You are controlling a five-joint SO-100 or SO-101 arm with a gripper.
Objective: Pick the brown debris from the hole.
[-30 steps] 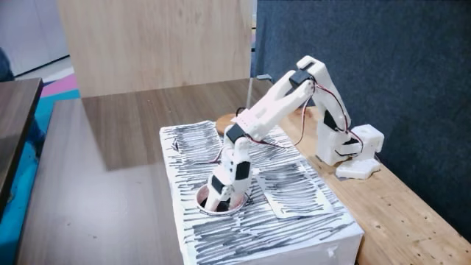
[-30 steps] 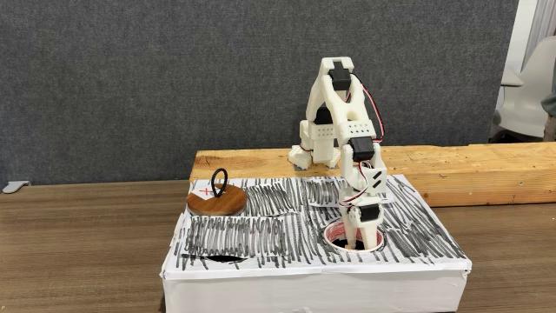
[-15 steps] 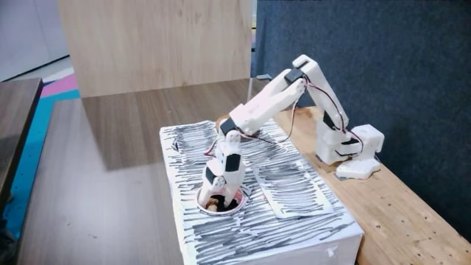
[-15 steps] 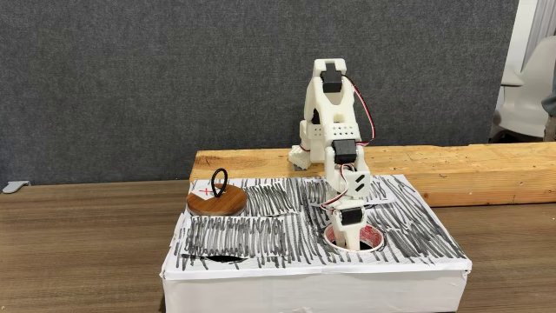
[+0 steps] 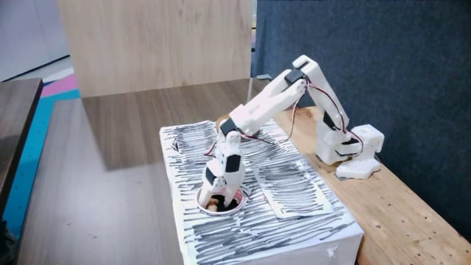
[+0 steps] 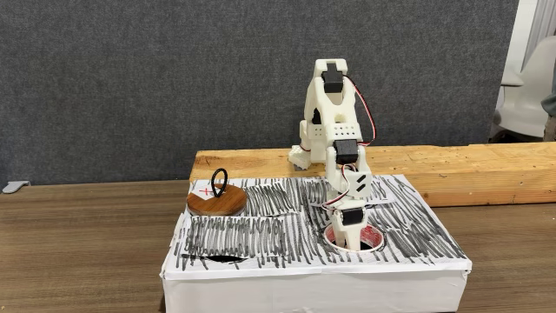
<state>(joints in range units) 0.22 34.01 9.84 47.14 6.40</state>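
My white gripper (image 5: 218,200) points straight down into the round hole (image 5: 237,208) in the top of the scribbled white box. In the other fixed view the gripper (image 6: 349,238) stands inside the hole's reddish rim (image 6: 376,241). A small tan-brown lump, the brown debris (image 5: 212,205), shows inside the hole right at the fingertips. The fingertips are sunk below the rim, so the jaws and any hold on the debris are hidden.
The white box (image 6: 261,233) is covered with black scribbles and sits on a brown table (image 6: 78,252). A flat wooden disc with a black loop handle (image 6: 215,202) lies on its back left. The arm's base (image 6: 323,130) stands on a pale wooden plank (image 6: 452,169).
Since a second ago the arm has swung the gripper a little leftward within the hole, uncovering the brown debris. Nothing has moved in the last half second.
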